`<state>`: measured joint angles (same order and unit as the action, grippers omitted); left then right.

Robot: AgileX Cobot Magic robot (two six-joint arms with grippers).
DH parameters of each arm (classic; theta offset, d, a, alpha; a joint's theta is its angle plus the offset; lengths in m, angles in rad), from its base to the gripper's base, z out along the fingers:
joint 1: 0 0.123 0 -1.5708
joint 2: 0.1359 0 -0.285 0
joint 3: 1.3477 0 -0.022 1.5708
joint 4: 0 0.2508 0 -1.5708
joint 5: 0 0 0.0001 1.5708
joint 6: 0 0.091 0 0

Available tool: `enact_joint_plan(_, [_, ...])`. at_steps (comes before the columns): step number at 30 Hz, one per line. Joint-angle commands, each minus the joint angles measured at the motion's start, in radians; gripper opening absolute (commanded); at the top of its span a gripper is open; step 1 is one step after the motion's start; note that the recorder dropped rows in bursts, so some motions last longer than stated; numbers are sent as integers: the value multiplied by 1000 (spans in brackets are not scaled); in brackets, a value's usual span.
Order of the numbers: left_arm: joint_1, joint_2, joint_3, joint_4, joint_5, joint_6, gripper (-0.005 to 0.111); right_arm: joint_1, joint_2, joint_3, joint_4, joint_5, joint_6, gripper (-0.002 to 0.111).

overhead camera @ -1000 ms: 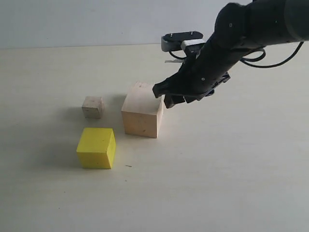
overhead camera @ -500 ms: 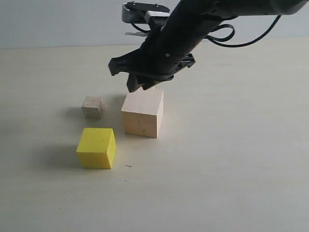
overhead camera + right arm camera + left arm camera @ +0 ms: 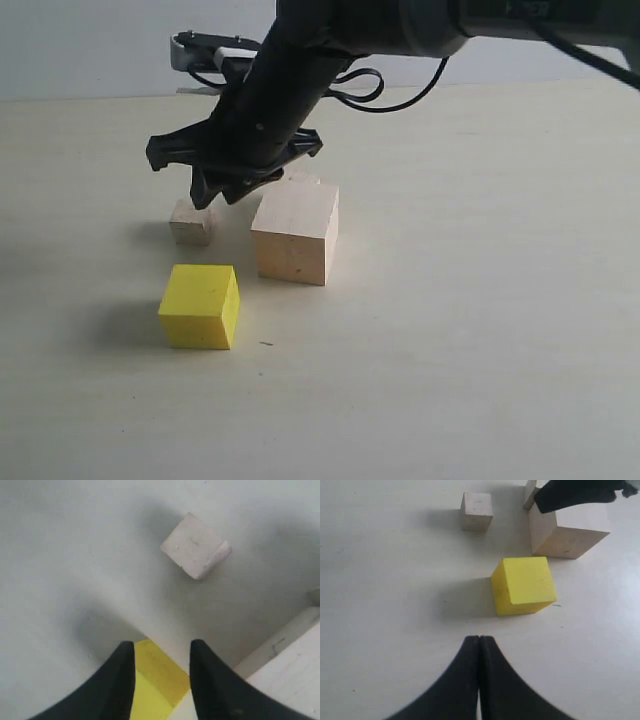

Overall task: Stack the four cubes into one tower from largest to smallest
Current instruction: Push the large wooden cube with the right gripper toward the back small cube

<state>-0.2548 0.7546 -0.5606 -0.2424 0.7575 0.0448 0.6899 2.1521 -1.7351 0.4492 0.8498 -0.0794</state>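
The large pale wood cube stands mid-table, with the yellow cube in front of it to the left. One small wood cube sits left of the large one. A second small wood cube peeks out behind the large cube, mostly hidden by the right arm. My right gripper hovers open and empty just above the gap between the small cube and the large cube. The right wrist view shows the yellow cube far below, between the fingers. My left gripper is shut and empty, well short of the yellow cube.
The pale tabletop runs wide to the right and front. The right arm stretches from the upper right across the large cube, trailing black cables.
The right arm has swung left from beside the large cube's right top edge, passing over it. Its open gripper now hangs between the small cube and the large cube. No cube has moved.
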Motion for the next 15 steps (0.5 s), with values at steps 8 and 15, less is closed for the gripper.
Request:
enact_joint_plan(8, [-5, 2, -7, 1, -14, 8, 0, 3, 44, -28, -159, 86, 159, 37])
enact_joint_plan(15, [-5, 2, -7, 1, -14, 8, 0, 3, 44, -28, -234, 136, 219, 37])
